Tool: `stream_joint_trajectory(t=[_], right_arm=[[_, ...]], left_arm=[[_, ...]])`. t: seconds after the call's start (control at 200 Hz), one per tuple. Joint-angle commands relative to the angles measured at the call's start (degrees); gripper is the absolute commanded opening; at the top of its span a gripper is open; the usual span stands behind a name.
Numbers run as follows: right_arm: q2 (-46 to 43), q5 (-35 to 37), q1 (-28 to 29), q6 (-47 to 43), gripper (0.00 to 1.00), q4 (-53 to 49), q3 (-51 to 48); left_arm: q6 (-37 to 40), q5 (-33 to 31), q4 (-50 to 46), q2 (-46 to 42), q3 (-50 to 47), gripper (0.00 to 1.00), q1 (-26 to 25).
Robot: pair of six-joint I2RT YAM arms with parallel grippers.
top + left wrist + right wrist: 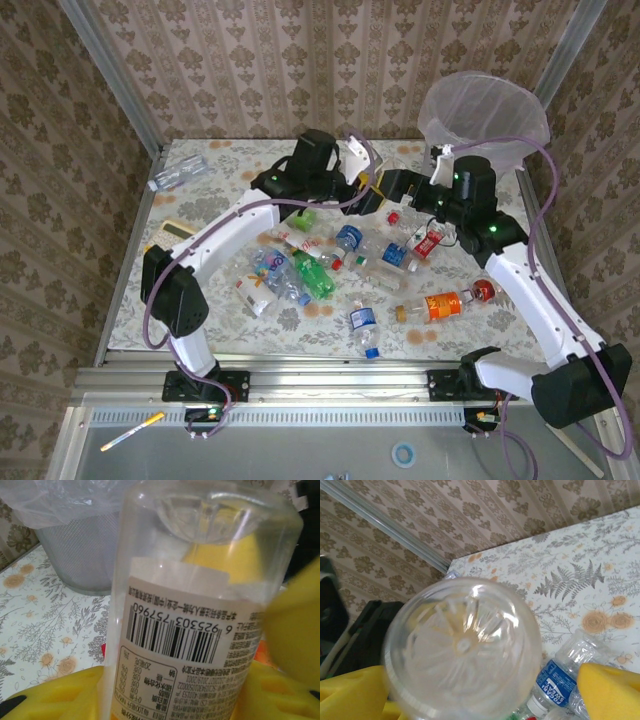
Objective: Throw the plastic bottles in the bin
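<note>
One bin [75, 555], far right. About thirteen loose bottles [315, 275] mid-table, plus one stray bottle [178, 175] far left. Left gripper [185, 690] clamped on a clear barcode-labelled bottle [200, 605] near the bin. Right gripper [480, 695] wide open, fingers flanking that bottle's base, not gripping.

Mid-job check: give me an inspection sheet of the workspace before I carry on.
Surface: floral tablecloth, lying flat.
Job's things: plastic bottles scattered mid-table, lone bottle far left; clear bottle held; bin at the far right corner, bag-lined.
Clutter: calculator near the left edge.
Grippers: left gripper shut on the clear bottle; right gripper open, a clear bottle base between its jaws.
Cables: purple cables along both arms, one arching beside the bin.
Surroundings: wallpapered walls; pen and tape roll on the shelf below.
</note>
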Motion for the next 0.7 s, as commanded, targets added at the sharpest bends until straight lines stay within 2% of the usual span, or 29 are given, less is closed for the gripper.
stream_joint_trajectory(t=[0.0, 0.25, 0.58, 0.695], right_arm=[[1.47, -0.75, -0.20, 1.71, 0.96, 2.06, 2.18], [2.73, -0.88, -0.26, 2.70, 0.89, 3.24, 1.98], [2.36, -1.05, -0.30, 2.71, 0.59, 1.43, 2.17], [1.99, -1.23, -0.30, 2.88, 0.51, 0.43, 2.43]], left_arm=[[0.68, 2.16, 3.66, -3.37, -1.39, 0.45, -0.66], [0.87, 3.85, 4.39, -3.31, -1.99, 0.45, -1.54], [0.51, 4.49, 5.00, -2.28, -1.56, 0.47, -1.78], [0.91, 3.42, 3.97, -1.87, -0.74, 0.54, -1.78]])
